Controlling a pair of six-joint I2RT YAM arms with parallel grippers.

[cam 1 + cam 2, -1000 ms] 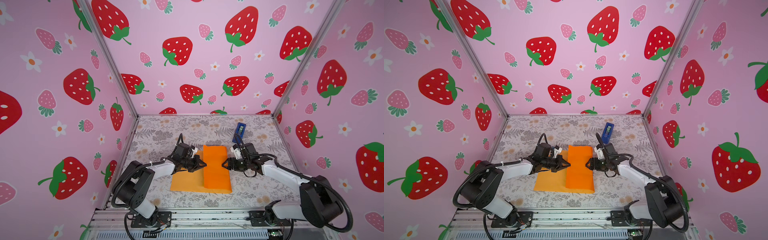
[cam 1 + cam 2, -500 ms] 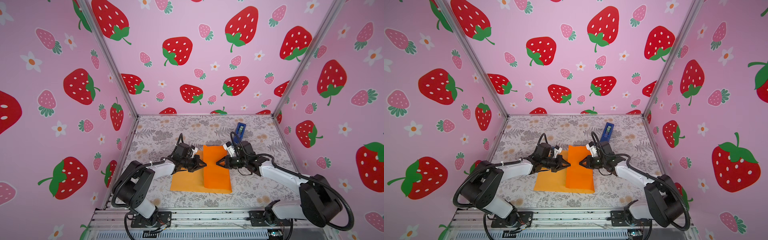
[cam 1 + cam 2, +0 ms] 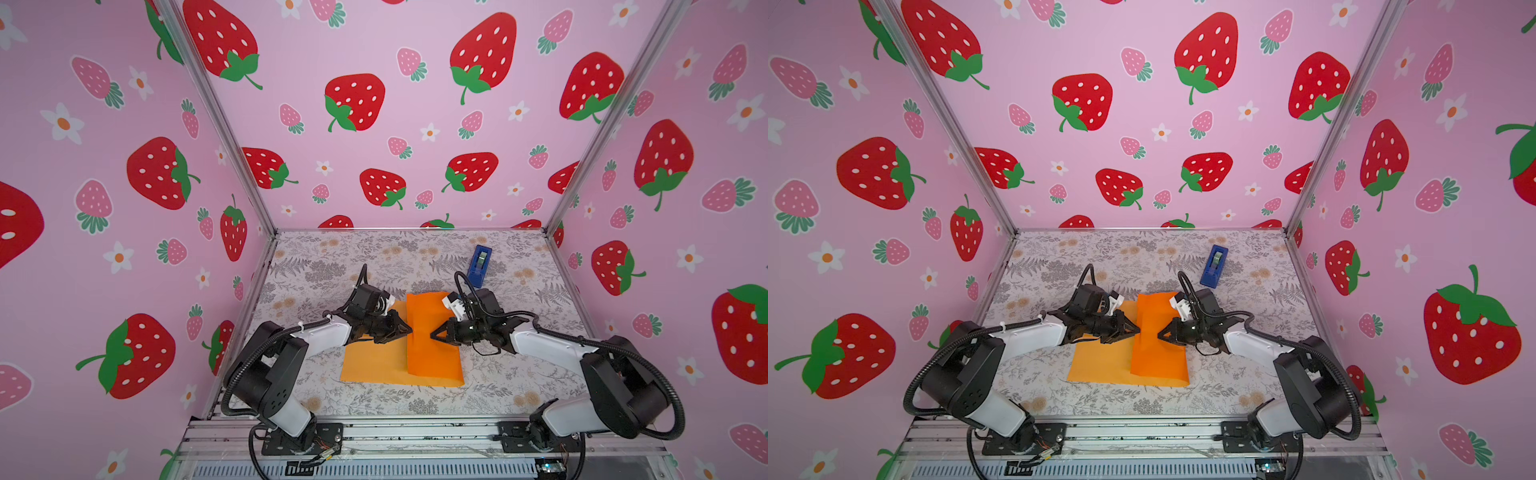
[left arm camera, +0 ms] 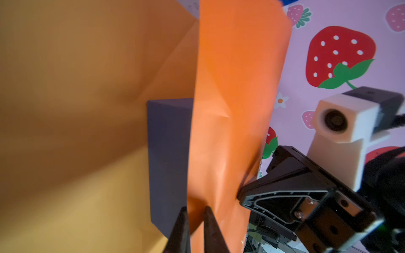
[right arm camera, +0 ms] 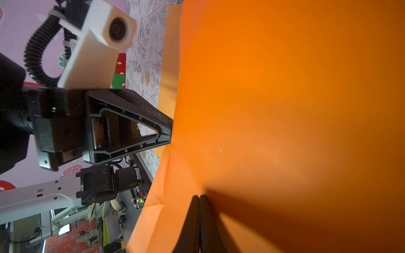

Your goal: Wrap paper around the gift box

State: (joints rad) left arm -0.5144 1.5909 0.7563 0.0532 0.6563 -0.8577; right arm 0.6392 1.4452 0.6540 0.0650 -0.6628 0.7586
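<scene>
Orange paper [image 3: 432, 357] drapes the gift box [image 4: 168, 153]; left gripper [image 3: 409, 331] at its nine o'clock, slightly parted; right gripper [image 3: 432, 334] at three o'clock, pressed together.

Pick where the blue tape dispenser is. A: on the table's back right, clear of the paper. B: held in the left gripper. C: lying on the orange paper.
A: in both top views the tape dispenser stands on the floral table cover at the back right, apart from the paper.
</scene>
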